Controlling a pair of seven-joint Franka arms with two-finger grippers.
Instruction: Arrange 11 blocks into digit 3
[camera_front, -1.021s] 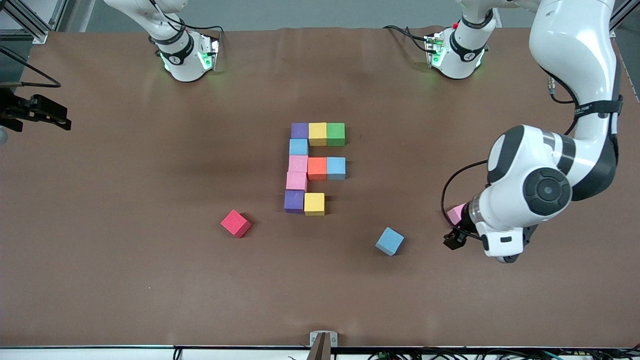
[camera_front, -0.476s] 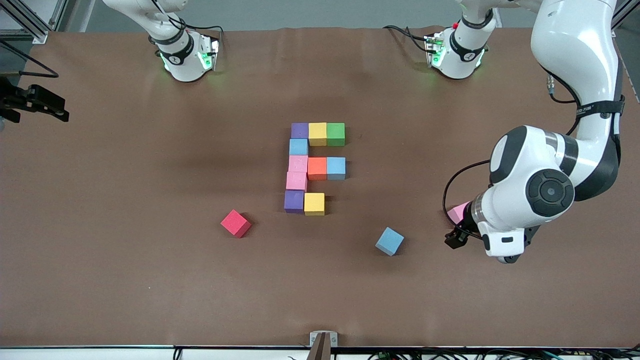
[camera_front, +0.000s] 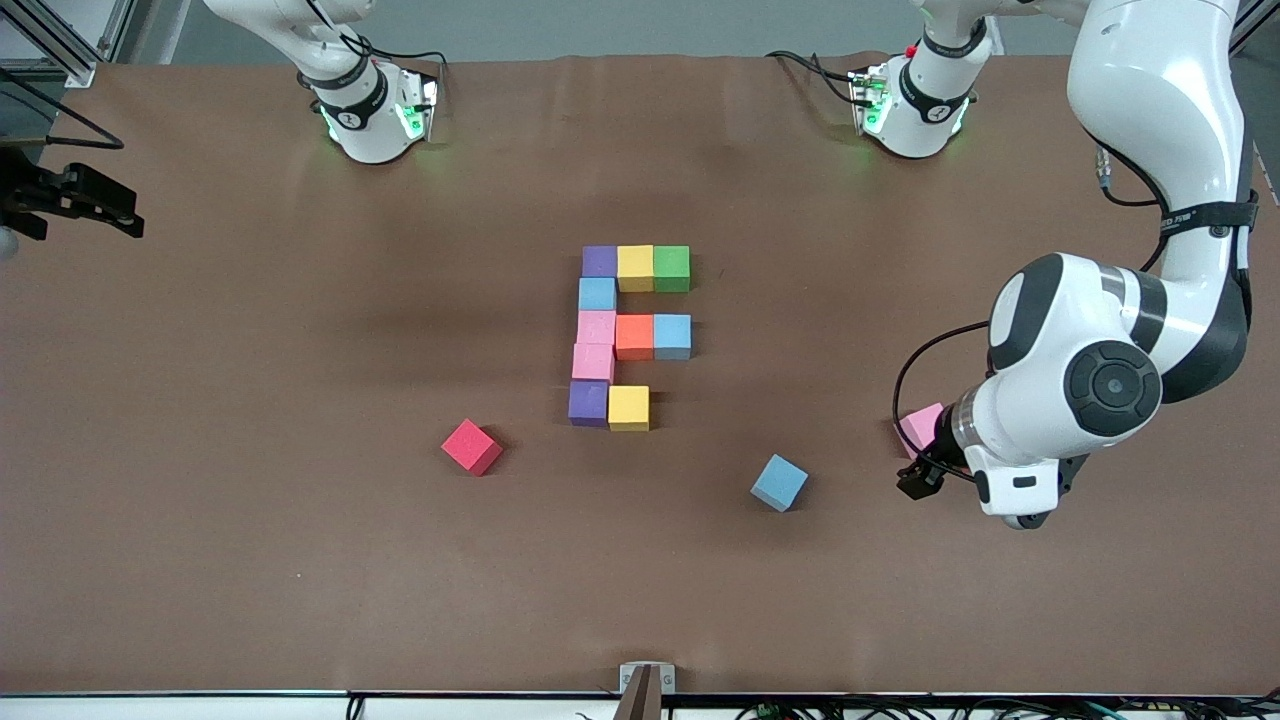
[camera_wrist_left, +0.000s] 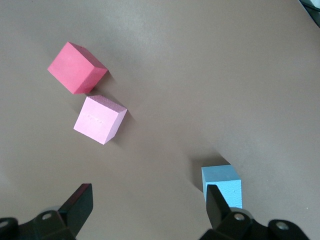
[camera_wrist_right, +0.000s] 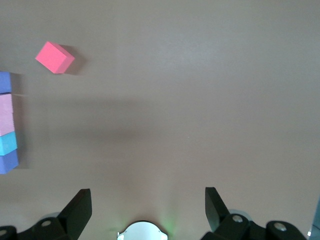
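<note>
Light falls evenly from above on the brown table (camera_front: 300, 560), bright but soft, with no glare. In the front view each cube casts a short, blurred shadow, as beside the loose light blue block (camera_front: 779, 482) and the red cube (camera_front: 471, 446); broad faint shadows of the arms darken the mat near the middle. Green lamps glow at the 2 bases. Both wrist views are sharp on the table, while their own dark fingers (camera_wrist_left: 220, 207) look slightly soft.

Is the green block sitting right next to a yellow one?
Yes, the green block touches a yellow block in the top row of the figure.
</note>
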